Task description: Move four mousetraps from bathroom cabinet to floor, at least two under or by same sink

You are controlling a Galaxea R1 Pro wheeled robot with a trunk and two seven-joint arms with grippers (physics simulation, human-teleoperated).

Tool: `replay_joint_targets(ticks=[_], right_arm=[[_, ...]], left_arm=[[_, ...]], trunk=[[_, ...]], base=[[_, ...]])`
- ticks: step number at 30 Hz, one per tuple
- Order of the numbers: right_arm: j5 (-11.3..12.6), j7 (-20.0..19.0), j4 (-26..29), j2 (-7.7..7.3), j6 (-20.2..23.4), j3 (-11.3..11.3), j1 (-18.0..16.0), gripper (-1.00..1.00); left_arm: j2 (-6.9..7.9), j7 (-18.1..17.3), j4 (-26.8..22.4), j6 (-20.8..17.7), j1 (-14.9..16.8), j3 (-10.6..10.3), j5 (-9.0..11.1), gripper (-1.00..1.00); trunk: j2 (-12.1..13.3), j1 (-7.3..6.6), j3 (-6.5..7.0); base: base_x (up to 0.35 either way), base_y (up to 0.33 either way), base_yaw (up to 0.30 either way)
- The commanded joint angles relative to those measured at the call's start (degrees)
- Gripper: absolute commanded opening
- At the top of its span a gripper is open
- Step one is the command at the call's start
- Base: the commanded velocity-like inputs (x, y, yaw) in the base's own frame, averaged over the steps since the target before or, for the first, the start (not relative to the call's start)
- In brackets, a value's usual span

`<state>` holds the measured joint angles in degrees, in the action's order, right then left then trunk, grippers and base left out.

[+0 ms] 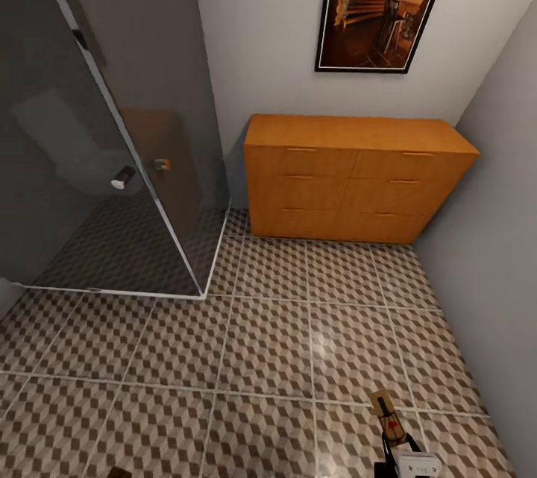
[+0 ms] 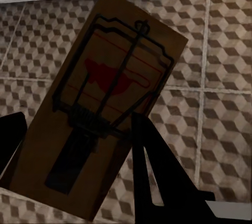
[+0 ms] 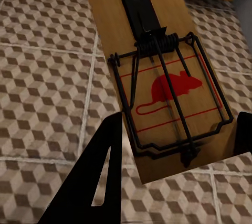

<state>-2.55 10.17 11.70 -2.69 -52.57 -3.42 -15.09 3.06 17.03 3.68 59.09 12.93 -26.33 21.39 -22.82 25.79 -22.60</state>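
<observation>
Mousetraps: one (image 3: 163, 87) pinched in right hand (image 1: 403, 456), another (image 2: 105, 114) pinched in left hand (image 2: 79, 182), both over bathroom floor (image 1: 261, 344). Cabinet (image 1: 358, 176) ahead, drawers shut. Step: carrying pair. Next: turn toward sink, set both beside it.

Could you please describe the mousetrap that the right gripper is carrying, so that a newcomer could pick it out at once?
Start at the orange-brown cabinet against the back wall under the framed picture, then come down across the patterned tile floor to the head view's lower right. There the right gripper holds a tan mousetrap. Up close, its board carries black wire, a coiled spring and a red mouse silhouette.
</observation>
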Motion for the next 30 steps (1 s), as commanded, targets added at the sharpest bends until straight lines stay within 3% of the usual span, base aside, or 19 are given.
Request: replay_joint_targets(ticks=[1,13,30], right_arm=[[-0.17,0.56,-0.03,-0.03,-0.07,-0.36,-0.01,-1.00],[-0.17,0.56,-0.03,0.02,-0.07,-0.36,-0.02,-1.00],[-0.26,0.56,-0.08,0.67,-0.07,-0.36,-0.01,-1.00]], left_arm=[[-0.05,0.20,0.19,0.24,0.08,-0.48,0.23,-1.00],[-0.07,0.20,0.19,0.24,0.08,-0.48,0.23,-1.00],[-0.05,0.29,0.19,0.23,0.08,-0.48,0.23,-1.00]], trunk=[[-0.10,0.00,-0.03],[-0.10,0.00,0.56],[-0.10,0.00,1.39]], base=[[-0.314,-0.167,0.263],[-0.257,-0.208,0.263],[-0.011,-0.293,0.263]])
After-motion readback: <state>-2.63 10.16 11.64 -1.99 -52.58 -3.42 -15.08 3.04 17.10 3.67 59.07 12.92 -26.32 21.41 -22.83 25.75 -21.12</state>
